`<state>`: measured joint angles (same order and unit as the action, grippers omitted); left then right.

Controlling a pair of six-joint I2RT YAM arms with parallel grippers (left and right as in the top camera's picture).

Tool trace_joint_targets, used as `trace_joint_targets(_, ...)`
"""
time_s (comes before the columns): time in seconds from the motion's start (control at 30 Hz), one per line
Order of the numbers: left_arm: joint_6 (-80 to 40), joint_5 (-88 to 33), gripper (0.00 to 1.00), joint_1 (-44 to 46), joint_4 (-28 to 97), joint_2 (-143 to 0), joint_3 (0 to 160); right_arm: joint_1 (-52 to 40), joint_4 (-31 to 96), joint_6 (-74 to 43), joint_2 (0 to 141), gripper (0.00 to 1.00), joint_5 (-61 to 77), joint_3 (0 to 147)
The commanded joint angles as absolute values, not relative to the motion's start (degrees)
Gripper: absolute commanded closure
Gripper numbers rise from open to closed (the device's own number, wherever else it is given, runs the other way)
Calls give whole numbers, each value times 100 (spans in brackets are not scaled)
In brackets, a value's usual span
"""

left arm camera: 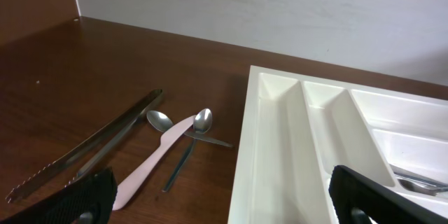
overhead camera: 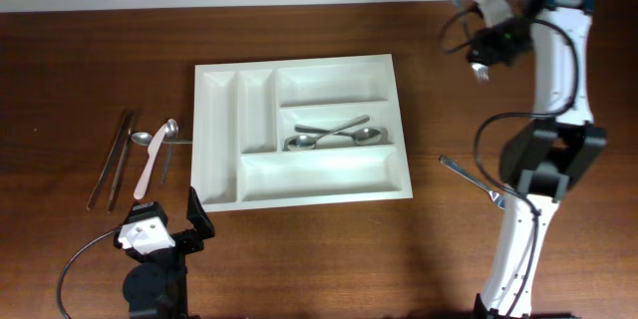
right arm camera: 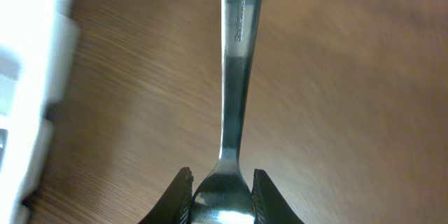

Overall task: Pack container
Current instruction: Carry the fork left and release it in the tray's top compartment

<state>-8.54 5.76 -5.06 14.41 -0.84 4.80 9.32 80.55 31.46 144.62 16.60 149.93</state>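
Right wrist: slim shiny steel fork [right arm camera: 235,77] in blk hand [right arm camera: 222,185]

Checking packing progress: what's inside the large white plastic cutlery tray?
Metal spoons lie in the white tray's middle wide compartment; the rest look bare. Under the spoons is hidden.

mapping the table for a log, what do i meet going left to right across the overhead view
tongs → pink knife → tray → fork held in the right gripper

Dark wooden table [overhead camera: 329,259] — white container [overhead camera: 299,62] at centre, tongs [overhead camera: 110,159], pink knife [overhead camera: 152,164], spoons [overhead camera: 171,128] to its left
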Motion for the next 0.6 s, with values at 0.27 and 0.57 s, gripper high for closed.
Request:
trace_joint_targets(0.27, -740, 515, 1, -541, 1437, -36, 449, -762, 8053, 4766, 14459, 96, 1734, 15478)
trace_joint_targets(0.57, -738, 515, 1, -541, 1437, -36, 449, -1627, 7968, 6208, 14466, 96, 1737, 15406)
